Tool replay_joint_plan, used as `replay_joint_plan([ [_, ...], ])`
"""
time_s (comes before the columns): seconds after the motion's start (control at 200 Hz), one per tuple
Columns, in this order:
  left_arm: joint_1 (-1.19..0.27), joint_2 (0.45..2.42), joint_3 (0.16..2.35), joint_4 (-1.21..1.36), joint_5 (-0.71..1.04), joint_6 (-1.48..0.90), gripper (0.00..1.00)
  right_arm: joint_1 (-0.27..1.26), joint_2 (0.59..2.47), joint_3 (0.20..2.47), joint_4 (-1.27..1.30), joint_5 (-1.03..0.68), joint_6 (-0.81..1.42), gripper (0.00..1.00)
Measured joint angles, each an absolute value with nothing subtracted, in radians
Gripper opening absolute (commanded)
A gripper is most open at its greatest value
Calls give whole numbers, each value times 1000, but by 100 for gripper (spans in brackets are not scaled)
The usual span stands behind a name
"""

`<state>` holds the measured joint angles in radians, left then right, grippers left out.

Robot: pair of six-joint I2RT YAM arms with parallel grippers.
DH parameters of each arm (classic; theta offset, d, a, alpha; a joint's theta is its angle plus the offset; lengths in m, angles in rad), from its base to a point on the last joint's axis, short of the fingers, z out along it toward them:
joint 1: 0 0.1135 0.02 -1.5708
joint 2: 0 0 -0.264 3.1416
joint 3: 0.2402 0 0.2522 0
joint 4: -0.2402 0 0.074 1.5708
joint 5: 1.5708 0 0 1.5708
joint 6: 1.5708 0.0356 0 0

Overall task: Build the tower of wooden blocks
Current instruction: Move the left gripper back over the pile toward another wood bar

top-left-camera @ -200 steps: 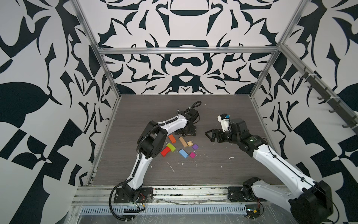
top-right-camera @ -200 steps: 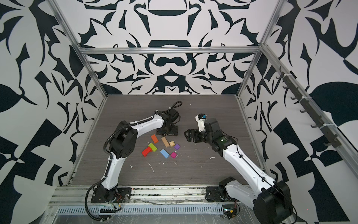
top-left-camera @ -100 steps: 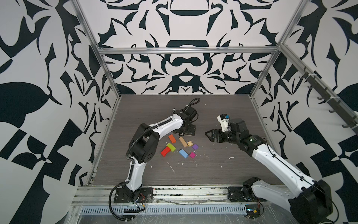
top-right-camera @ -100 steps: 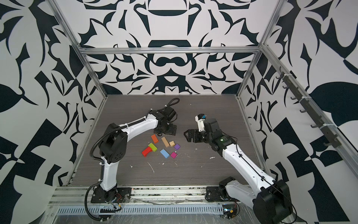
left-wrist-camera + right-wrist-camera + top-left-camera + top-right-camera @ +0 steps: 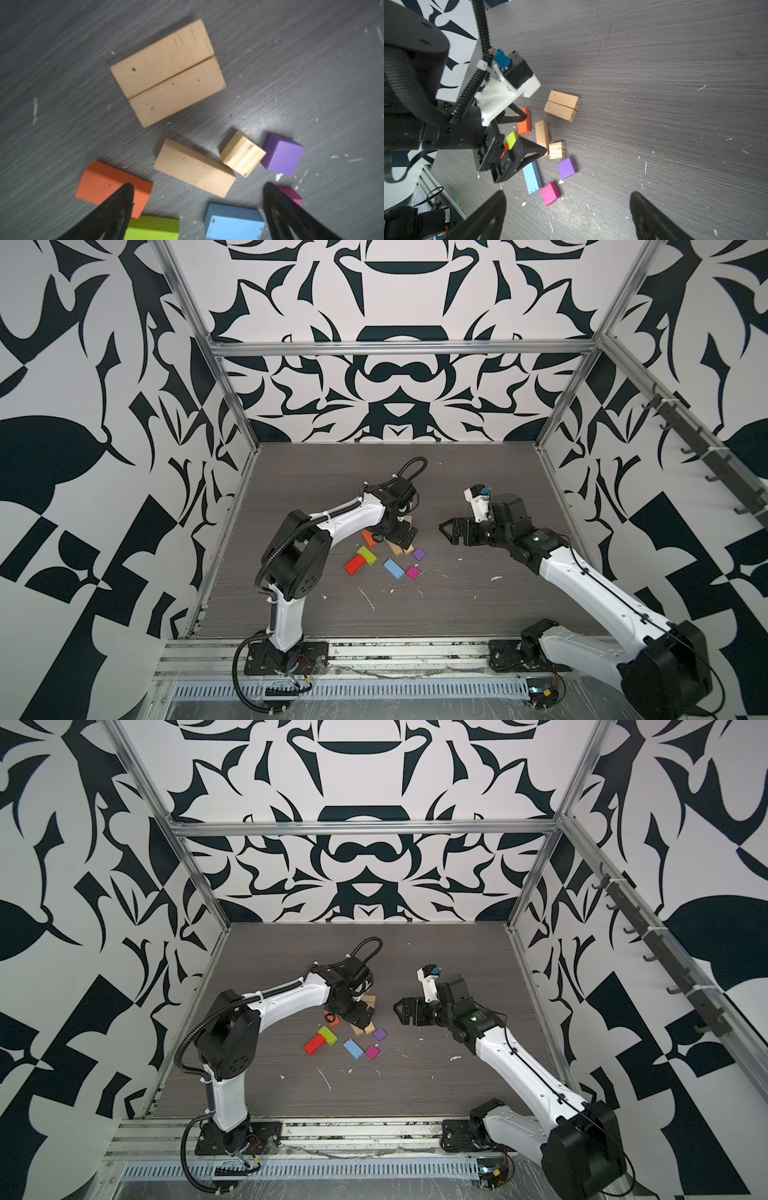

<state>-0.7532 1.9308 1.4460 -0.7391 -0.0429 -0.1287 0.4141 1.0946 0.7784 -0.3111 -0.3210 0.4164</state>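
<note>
The wood blocks lie loose on the dark table, none on another. Two tan oblongs sit side by side. Near them are a third tan oblong, a tan cube, a purple cube, a magenta cube, and orange, green and blue oblongs. A red oblong touches the green one. My left gripper hangs open over the cluster, holding nothing. To the right of the blocks, my right gripper is open and empty, pointing at them.
Patterned walls with metal posts close in the table on three sides. A metal rail runs along the front edge by both arm bases. White flecks dot the table in front of the blocks.
The left arm's elbow has swung left and toward the front, and its gripper has shifted slightly over the blocks. The right arm and the blocks have not moved.
</note>
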Motion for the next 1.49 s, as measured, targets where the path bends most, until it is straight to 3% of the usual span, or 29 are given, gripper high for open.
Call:
replay_joint_plan([
  [0.525,-753,1937,1366,-710,-33,113,100,414,1100,780,-324,-322,407,96],
  [1.125,-747,1992,1380,-685,-28,184,100,414,1100,785,-341,-321,397,96],
  [1.495,-745,2019,1420,-687,-21,191,93,414,1100,785,-344,-318,393,96],
])
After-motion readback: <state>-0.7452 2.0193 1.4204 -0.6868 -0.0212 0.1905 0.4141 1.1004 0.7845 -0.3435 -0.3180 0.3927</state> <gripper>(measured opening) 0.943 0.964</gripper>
